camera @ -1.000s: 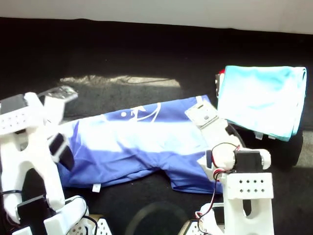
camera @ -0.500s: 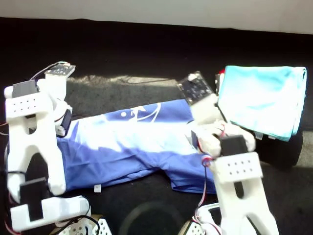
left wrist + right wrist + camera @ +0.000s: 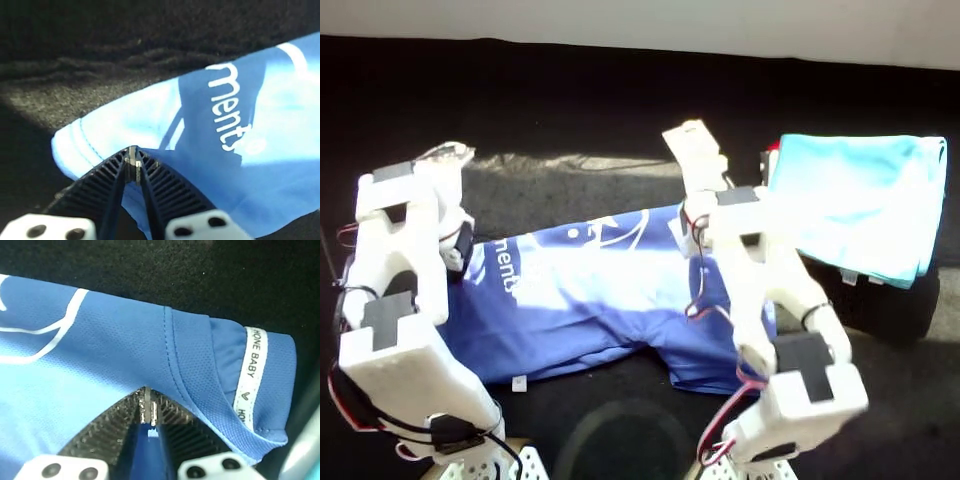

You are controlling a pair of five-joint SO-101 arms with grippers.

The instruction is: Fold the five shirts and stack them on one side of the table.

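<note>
Left pincer [image 3: 132, 161] is clenched on the blue shirt [image 3: 590, 290] at its left end, right pincer [image 3: 148, 412] clenched at its labelled end. I'd raise both evenly, keep that edge taut, then fold across.

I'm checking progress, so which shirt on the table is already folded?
The light turquoise shirt at the right side of the table, folded into a neat rectangle; the darker blue shirt lies only folded in half lengthwise in the middle.
</note>
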